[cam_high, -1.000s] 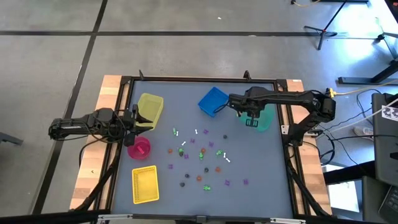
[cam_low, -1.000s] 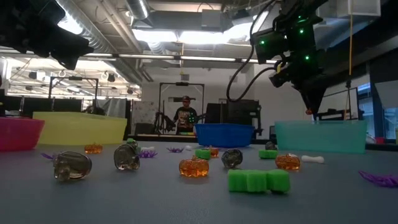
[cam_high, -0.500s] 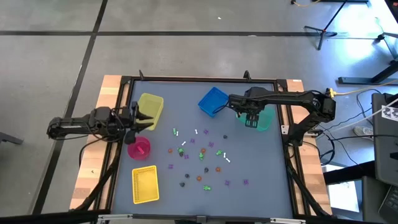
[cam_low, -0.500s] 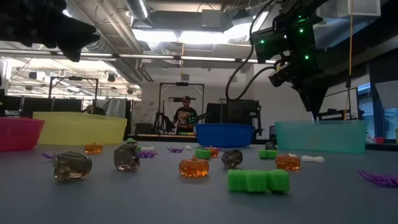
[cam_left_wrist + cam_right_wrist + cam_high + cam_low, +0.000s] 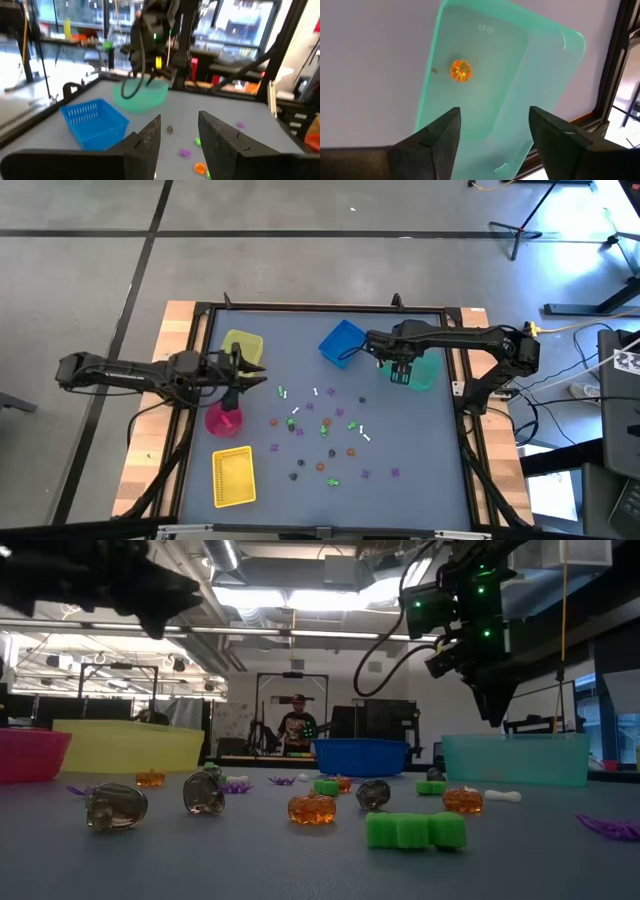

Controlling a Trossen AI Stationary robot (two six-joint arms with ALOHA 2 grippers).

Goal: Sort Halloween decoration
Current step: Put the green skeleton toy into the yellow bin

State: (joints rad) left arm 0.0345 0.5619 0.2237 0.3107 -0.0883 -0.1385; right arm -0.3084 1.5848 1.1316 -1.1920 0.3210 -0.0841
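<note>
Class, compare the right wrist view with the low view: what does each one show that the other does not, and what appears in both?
Only the right wrist view shows the orange pumpkin lying inside the teal bin, with the right hand open above it. Only the low view shows the trinkets on the table: the clear skulls, the green pieces, plus the pink bin, yellow bin and blue bin. Both show the teal bin and the right hand.

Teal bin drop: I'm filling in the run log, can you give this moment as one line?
right gripper: open above teal bin | orange pumpkin: lying in bin | left gripper: open, empty, over table's left side
</note>
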